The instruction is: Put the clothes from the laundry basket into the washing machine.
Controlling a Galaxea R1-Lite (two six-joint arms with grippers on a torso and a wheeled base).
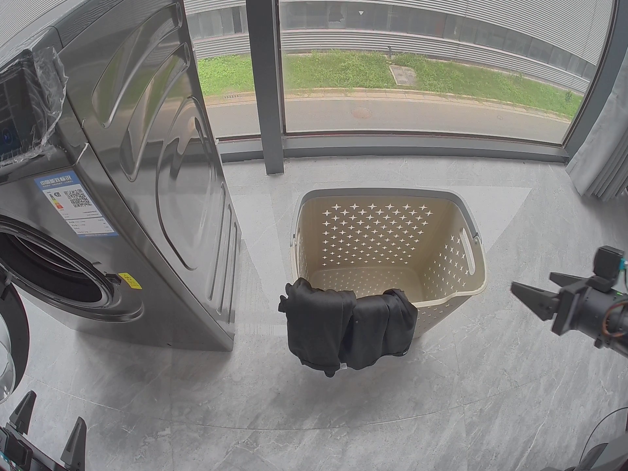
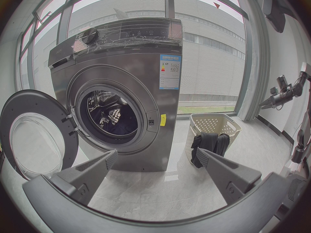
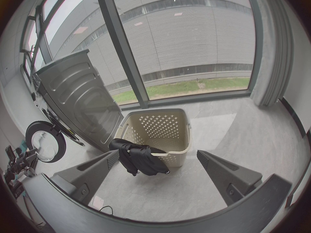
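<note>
Dark clothes (image 1: 347, 325): one bundle, hanging over the near rim of the laundry basket (image 1: 451, 263) and drooping down its outer wall, with the long axis running along that rim. The basket is standing on the floor (image 1: 327, 413), just beside the washing machine (image 1: 131, 165).

Right tool (image 1: 533, 284): hovering wide and empty off the basket's right side. The clothes are lying to its left and lower.

Left tool (image 1: 55, 408): gaping wide and empty, sitting before the open drum (image 1: 46, 269), well apart from the clothes.

The right arm is looking the nearer.
</note>
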